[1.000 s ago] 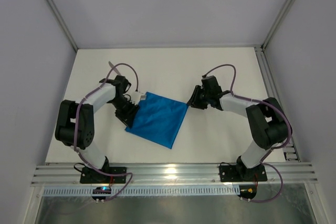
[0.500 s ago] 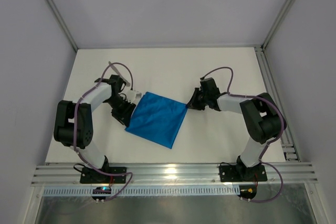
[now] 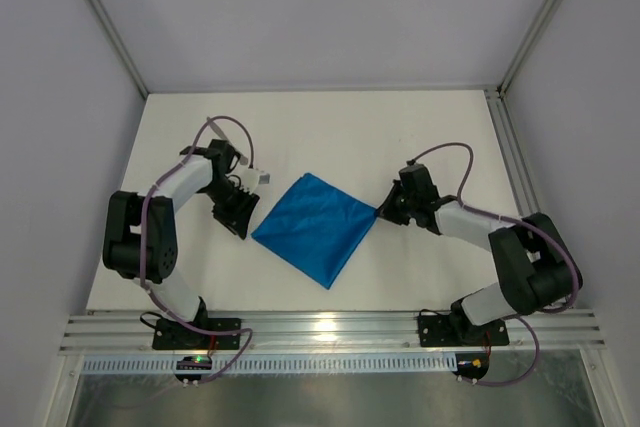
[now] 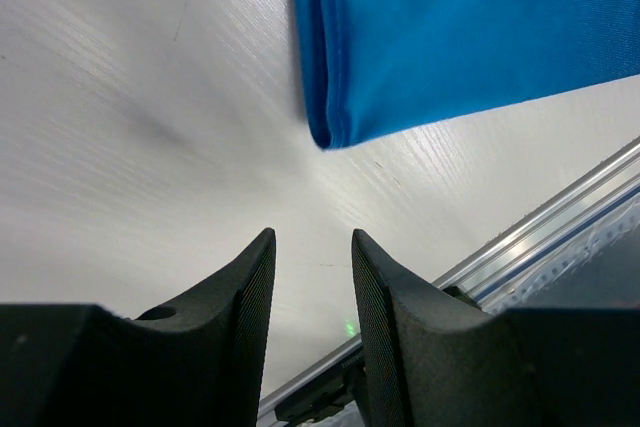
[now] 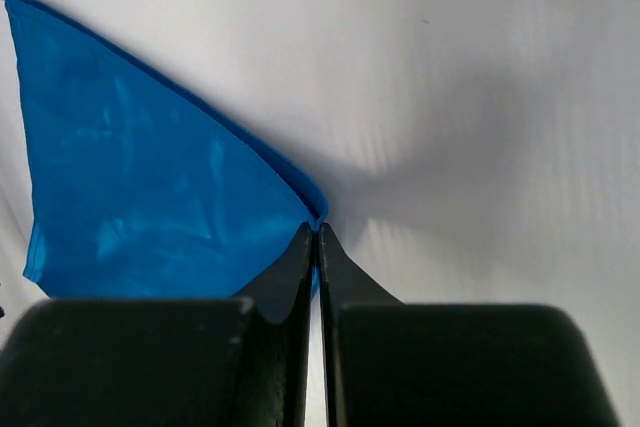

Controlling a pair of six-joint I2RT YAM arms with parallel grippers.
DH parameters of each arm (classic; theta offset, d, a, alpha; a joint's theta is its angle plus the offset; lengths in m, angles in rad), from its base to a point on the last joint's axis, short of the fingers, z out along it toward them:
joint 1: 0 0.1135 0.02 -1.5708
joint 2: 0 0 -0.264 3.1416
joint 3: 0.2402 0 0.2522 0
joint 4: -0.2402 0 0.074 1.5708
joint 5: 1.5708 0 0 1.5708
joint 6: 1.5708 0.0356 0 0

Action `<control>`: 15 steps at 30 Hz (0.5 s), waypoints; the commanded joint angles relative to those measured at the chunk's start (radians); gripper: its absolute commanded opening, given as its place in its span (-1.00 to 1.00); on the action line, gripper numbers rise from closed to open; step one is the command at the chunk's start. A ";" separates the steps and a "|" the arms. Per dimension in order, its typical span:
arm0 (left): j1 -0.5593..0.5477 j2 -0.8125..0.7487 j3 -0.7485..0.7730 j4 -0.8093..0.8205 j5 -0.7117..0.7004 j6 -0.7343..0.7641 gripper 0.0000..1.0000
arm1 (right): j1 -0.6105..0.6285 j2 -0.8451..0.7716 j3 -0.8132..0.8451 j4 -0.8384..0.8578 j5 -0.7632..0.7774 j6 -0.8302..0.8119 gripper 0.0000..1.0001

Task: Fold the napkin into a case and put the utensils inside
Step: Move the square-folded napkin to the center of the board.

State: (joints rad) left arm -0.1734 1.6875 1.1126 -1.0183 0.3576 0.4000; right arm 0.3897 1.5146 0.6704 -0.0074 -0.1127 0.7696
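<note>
Seemingly pinched, napkin (image 3: 316, 228) corner in right claw (image 5: 317, 231), left claw (image 4: 311, 241) open nearby.

We see the napkin (image 3: 315, 228), a bright blue cloth with a faint satin sheen, smooth and lightly creased. It lies on the table (image 3: 330, 137), whose white surface looks matt and finely grained. On either side of the napkin, the left end effector (image 4: 312, 239) and right end effector (image 5: 317, 232) show matt black plastic. The rail (image 3: 330, 327) nearer than the napkin is silver metal.
</note>
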 commanded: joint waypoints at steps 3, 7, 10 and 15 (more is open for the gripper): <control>0.002 0.011 0.062 -0.023 0.021 -0.009 -0.22 | -0.012 -0.207 -0.173 -0.095 0.157 0.068 -0.93; -0.021 0.017 0.090 -0.035 0.030 -0.013 -0.22 | -0.011 -0.359 -0.218 -0.224 0.174 0.033 -0.56; -0.064 0.020 0.101 -0.028 0.027 -0.026 -0.22 | -0.011 -0.461 -0.158 -0.384 0.224 -0.036 0.00; -0.124 0.037 0.136 -0.005 0.030 -0.050 -0.22 | 0.020 -0.553 -0.020 -0.500 0.291 -0.148 0.00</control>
State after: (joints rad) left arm -0.2760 1.7119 1.1992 -1.0294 0.3672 0.3759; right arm 0.3843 0.9985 0.5518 -0.4259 0.1120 0.7120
